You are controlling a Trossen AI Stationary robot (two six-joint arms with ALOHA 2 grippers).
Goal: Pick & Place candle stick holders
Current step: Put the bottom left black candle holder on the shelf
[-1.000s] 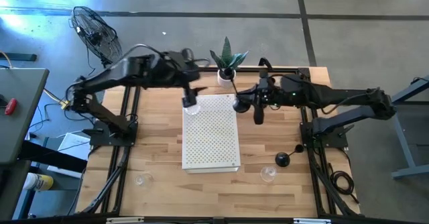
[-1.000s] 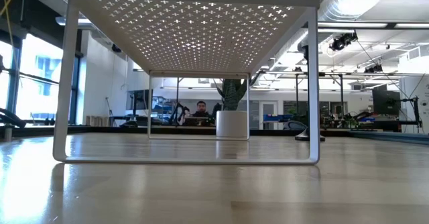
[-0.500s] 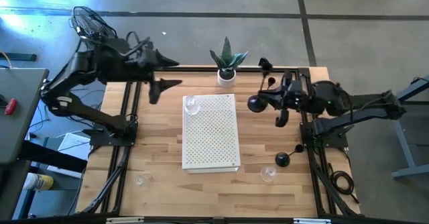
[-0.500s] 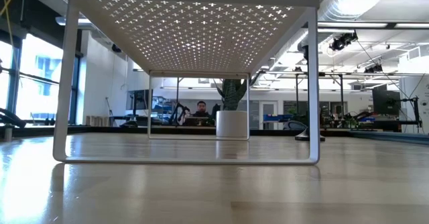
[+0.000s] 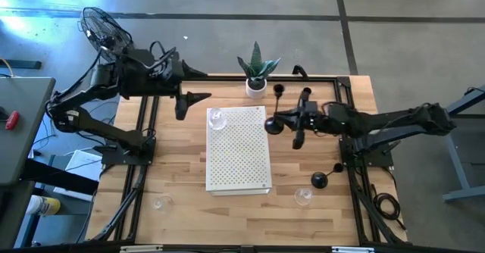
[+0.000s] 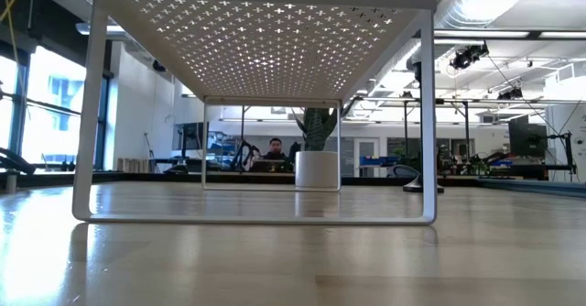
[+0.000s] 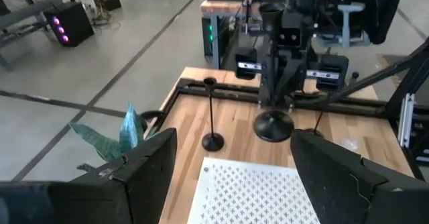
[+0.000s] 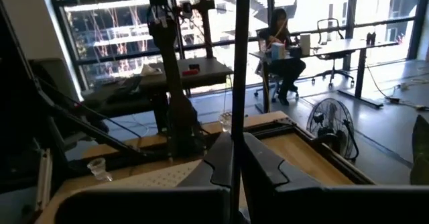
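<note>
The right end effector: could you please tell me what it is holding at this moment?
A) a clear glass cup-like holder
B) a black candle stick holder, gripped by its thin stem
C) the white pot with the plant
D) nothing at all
B: the right end effector is shut on the thin stem of a black candle stick holder, whose domed base hangs at the right edge of the white perforated shelf.

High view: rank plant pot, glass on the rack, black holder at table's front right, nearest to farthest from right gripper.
From the right gripper:
1. Plant pot, back edge, behind the rack.
2. Glass, rack's back left corner.
3. Black holder, front right.
</note>
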